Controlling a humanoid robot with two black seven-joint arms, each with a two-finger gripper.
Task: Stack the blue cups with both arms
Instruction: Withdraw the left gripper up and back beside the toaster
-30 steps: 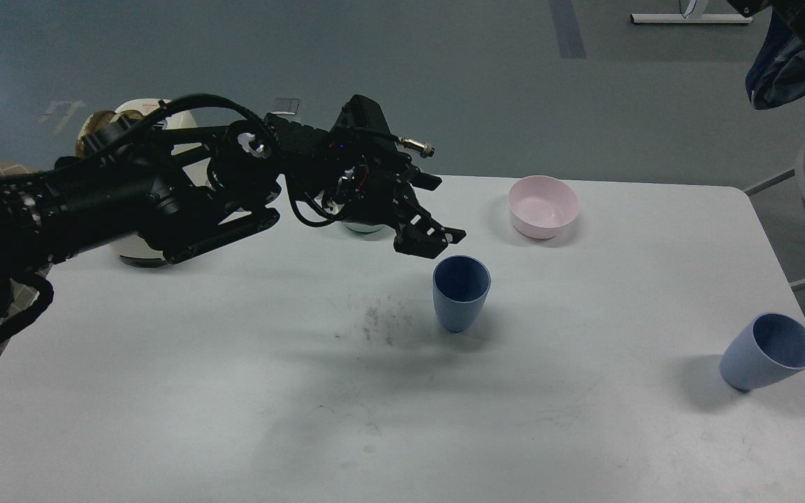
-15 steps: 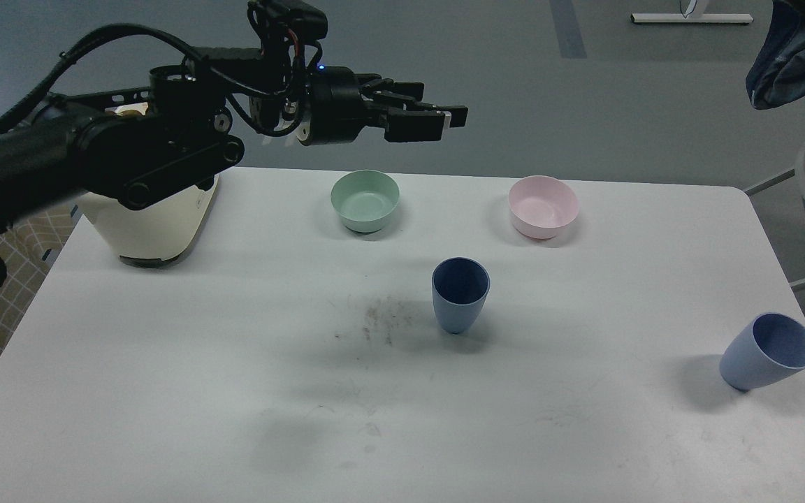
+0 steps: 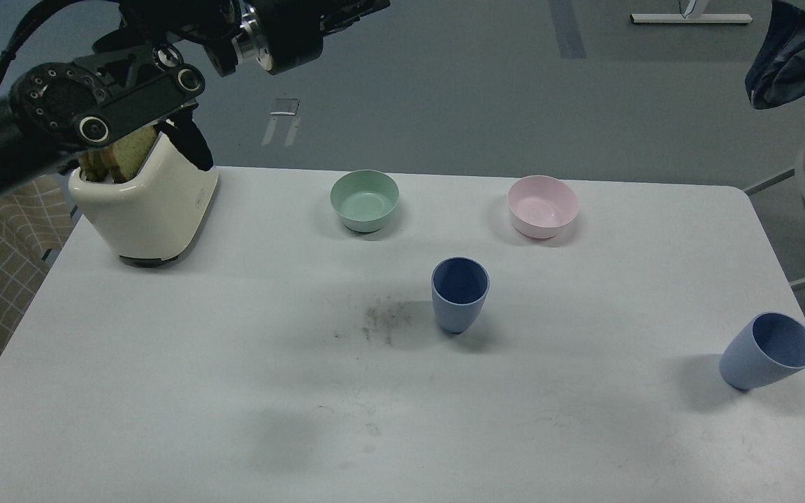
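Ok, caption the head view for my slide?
Two blue cups stand apart on the white table, left arm raised above the toaster.

Cups [image 3: 460, 304] before bowls [image 3: 365, 200]

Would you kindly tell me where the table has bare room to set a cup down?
The whole near strip is bare, as is the left-centre patch between the toaster and the middle blue cup. The far edge is crowded: green bowl, pink bowl.
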